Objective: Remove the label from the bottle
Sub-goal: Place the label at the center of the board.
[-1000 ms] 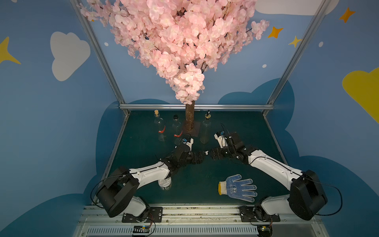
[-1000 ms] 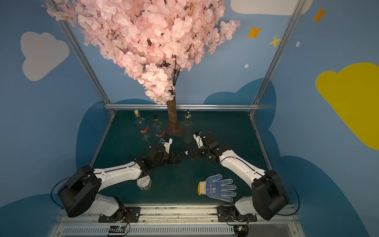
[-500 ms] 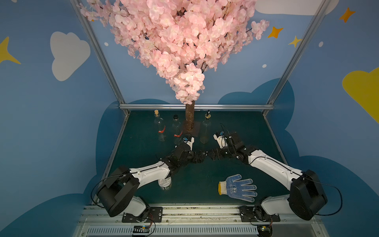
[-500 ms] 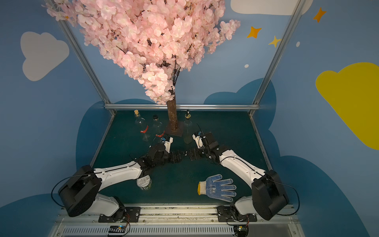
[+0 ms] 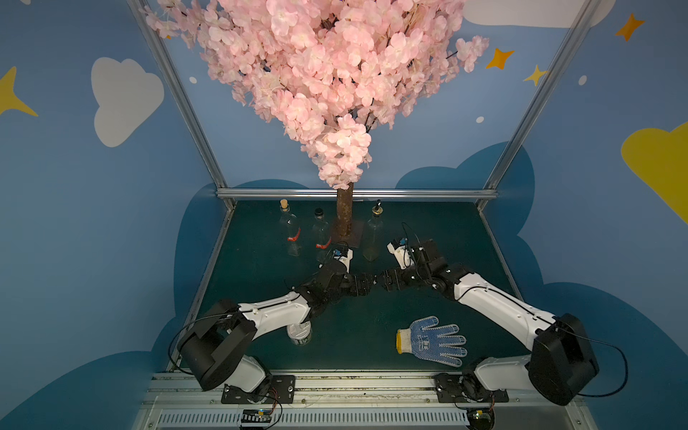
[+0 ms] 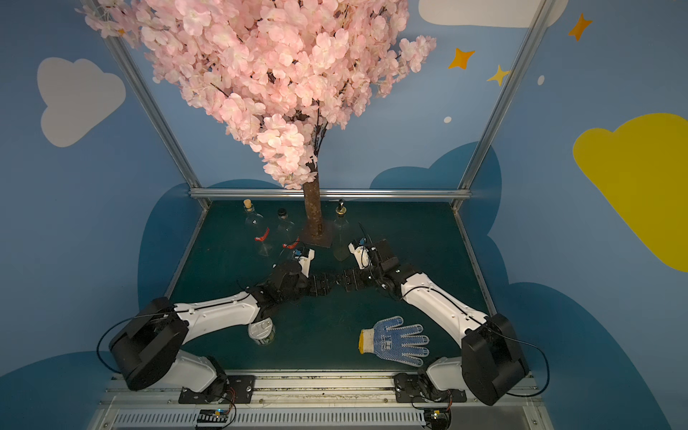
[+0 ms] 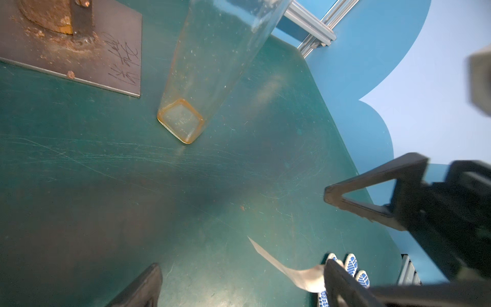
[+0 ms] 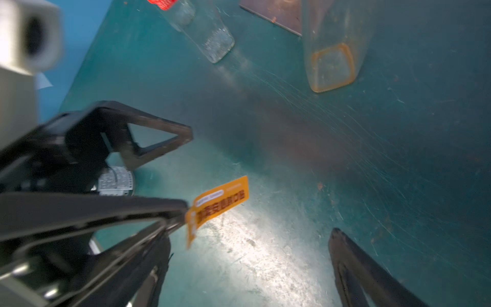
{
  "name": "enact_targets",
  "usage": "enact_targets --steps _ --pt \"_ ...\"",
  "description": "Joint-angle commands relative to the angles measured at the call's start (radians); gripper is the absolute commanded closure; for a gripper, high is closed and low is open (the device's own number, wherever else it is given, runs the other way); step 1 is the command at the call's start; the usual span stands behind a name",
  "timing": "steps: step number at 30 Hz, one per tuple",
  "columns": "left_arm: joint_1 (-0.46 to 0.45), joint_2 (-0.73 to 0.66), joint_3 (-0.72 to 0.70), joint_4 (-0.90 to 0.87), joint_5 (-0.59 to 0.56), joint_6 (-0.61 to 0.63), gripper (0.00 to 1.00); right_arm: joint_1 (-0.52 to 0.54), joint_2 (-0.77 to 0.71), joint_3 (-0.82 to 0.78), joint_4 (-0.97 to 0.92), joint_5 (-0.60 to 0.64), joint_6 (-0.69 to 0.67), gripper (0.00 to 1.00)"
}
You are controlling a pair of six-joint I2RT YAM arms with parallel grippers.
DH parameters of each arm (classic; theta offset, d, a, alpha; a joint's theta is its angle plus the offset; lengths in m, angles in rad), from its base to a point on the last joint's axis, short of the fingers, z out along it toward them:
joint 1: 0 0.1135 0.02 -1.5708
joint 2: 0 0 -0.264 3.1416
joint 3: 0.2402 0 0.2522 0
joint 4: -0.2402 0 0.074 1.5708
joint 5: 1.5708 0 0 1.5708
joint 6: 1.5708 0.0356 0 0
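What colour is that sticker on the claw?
Orange label, dark print; right wrist view shows best.

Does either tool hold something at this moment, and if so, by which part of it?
Neither tool clamps anything: left tool and right tool both stand open. The orange label only clings by one end to a left fingertip.

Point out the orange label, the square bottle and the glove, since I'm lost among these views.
orange label (image 8: 220, 203): right wrist view, on its printed face.
square bottle (image 7: 182, 121): left wrist view, on its orange-rimmed base.
glove (image 5: 428, 340): in a top view, on its dotted palm.
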Motion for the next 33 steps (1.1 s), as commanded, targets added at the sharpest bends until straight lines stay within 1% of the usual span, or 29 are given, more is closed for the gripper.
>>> enact_targets --steps 1,5,11,14,19,24,30,33 --pt "-0.003 0.026 0.035 0.017 0.008 0.021 0.07 -0.002 -0.034 -0.009 0.003 -0.037 0.001 0.08" --pt "-0.003 0.047 0.048 0.024 0.025 0.017 0.07 -0.004 -0.053 -0.024 0.022 -0.014 0.025 0.08" --pt "-0.003 0.033 0.036 0.038 0.021 0.017 0.07 -0.005 -0.046 -0.054 0.055 0.110 0.089 0.08" --pt "-0.004 0.020 0.034 0.039 0.019 0.020 0.08 -0.008 -0.017 -0.050 0.045 0.157 0.086 0.08" --pt "-0.004 0.004 0.031 0.035 0.019 0.022 0.08 -0.019 0.037 -0.017 -0.016 0.177 0.034 0.09" --pt "-0.004 -0.004 0.025 0.034 0.017 0.022 0.08 -0.026 0.030 -0.012 -0.024 0.206 0.055 0.09" --pt "-0.004 -0.028 0.027 0.026 0.011 0.033 0.08 -0.026 0.001 -0.015 -0.027 0.169 0.043 0.09" --pt "-0.004 -0.056 0.036 -0.008 -0.002 0.055 0.08 -0.026 -0.010 -0.015 -0.020 0.143 0.034 0.08"
